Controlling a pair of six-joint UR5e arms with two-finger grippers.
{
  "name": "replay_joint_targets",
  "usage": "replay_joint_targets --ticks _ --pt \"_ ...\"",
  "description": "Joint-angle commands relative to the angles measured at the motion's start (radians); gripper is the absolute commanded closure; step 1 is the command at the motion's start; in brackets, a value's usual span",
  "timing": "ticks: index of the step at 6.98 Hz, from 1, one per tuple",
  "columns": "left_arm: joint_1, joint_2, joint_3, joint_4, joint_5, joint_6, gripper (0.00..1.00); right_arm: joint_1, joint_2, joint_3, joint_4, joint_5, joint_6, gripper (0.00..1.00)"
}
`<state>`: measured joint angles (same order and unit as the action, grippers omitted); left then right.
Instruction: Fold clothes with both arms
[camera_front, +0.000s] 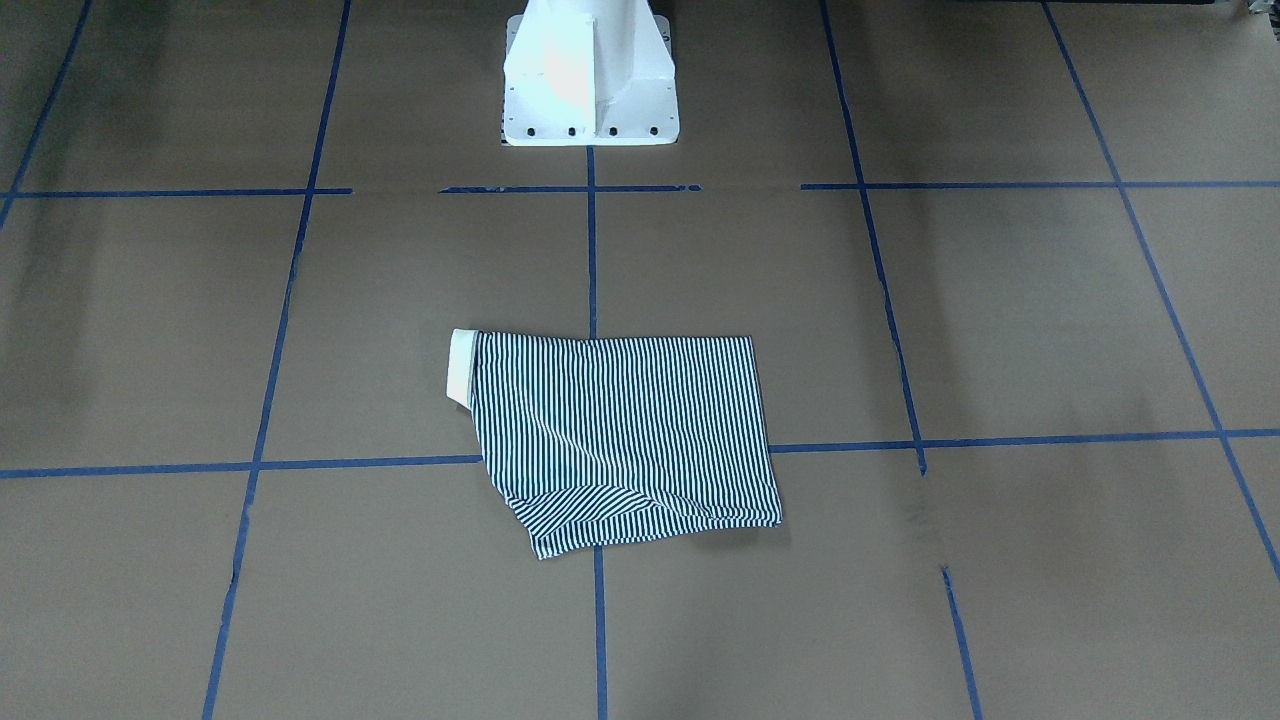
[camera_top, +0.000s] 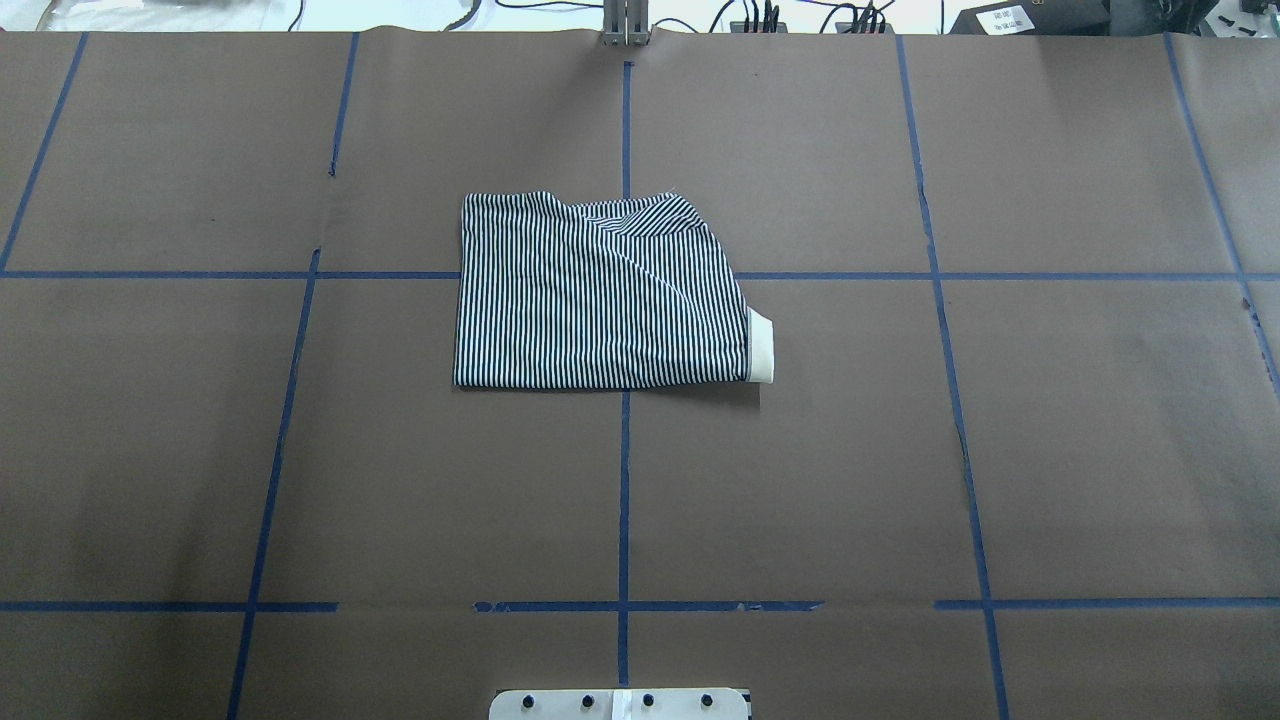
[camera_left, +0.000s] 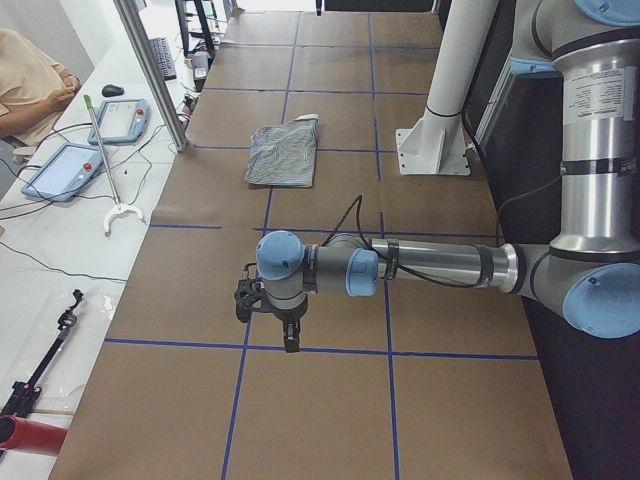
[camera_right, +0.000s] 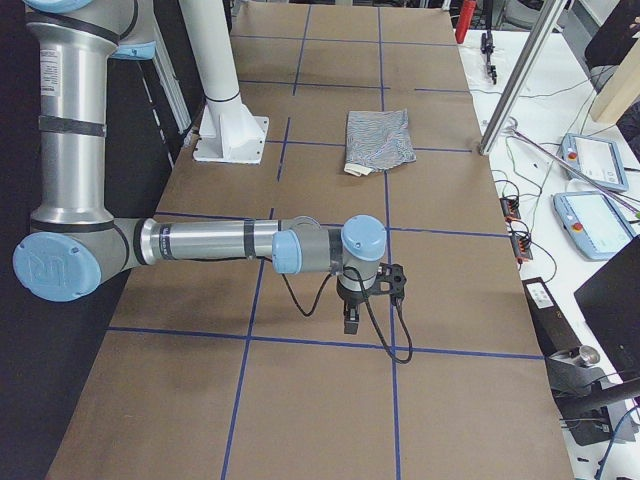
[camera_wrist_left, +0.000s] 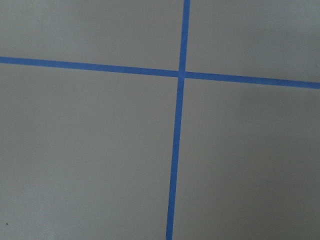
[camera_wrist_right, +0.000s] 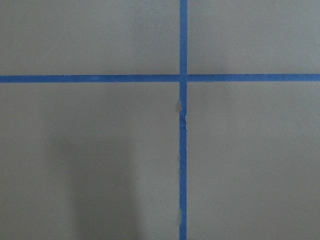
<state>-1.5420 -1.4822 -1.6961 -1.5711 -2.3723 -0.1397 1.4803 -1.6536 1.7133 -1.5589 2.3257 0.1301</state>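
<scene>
Left gripper (camera_left: 291, 340) hangs over the tabletop's left end and right gripper (camera_right: 349, 320) over its right end, both pointing down with nothing in them. Spread or pressed together: can't tell, they show in the side views only. The wrist cams show just brown paper and a tape cross (camera_wrist_left: 181, 75).

Shirt (camera_top: 600, 300) lies flat mid-tabletop, a bit toward the far edge, astride the centre tape line and well apart from both grippers. It looks folded once. The collar (camera_top: 761, 347) sits at its near-right corner and the sleeve (camera_top: 650, 215) is laid over on the far side.

My read: next is a cross fold, left end over to the collar.
- Take the near-left and far-left corners, one gripper each.
- Pinch every layer, lift level and in sync, and lay down with edges matched.
- Risk: the sleeve flap may slip out on the far side.
- The far-right edge is slanted, so align on the near edge.
</scene>
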Motion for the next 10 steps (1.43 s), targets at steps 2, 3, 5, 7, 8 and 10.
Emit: replay_joint_targets --ticks 2,3,5,7,8,10 --pt "0.000 -0.010 0.021 -0.009 -0.011 -0.001 0.00 0.000 0.000 0.000 0.000 0.000 -0.004 0.00" --pt "-0.001 -0.010 0.021 -0.009 -0.012 -0.001 0.00 0.000 0.000 0.003 0.000 0.001 -0.004 0.00" --pt "-0.001 -0.012 0.021 -0.010 -0.012 -0.001 0.00 0.000 0.000 0.003 0.000 0.001 -0.004 0.00" --pt "-0.001 -0.018 0.019 -0.010 -0.012 -0.003 0.00 -0.002 0.000 0.003 0.000 0.001 -0.006 0.00" --pt "-0.001 -0.018 0.013 -0.010 -0.012 -0.003 0.00 -0.002 0.000 0.003 0.002 0.000 -0.009 0.00" --pt "-0.001 -0.018 0.016 -0.010 -0.012 -0.003 0.00 -0.005 -0.006 0.002 0.000 -0.043 -0.144 0.00"
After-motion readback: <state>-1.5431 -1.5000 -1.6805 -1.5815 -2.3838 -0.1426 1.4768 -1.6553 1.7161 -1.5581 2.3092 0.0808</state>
